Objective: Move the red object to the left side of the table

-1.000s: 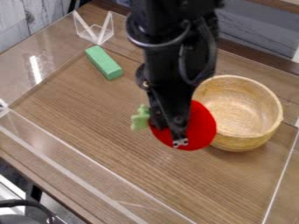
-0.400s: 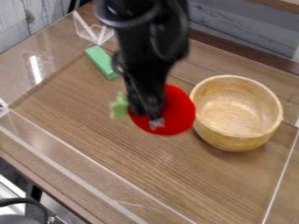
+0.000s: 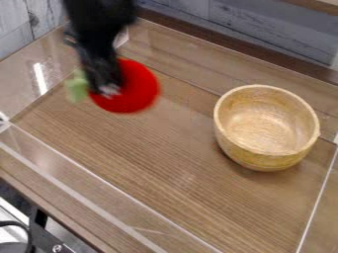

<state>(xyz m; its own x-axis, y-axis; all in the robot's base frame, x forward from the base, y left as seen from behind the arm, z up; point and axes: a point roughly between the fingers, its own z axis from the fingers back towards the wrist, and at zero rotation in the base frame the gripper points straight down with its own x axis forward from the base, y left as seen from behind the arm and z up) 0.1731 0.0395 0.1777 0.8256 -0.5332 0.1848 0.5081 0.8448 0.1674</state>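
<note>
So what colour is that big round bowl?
A pale yellowish tan, like light wood; the bowl shows best in the camera view.

bare strip along the near edge of the brown wood-grain tabletop [image 3: 172,188], round pale wooden bowl [image 3: 267,128] blocking the right side (bare wood in front)

We can't find any words, numbers or signs that we can read here.
</note>
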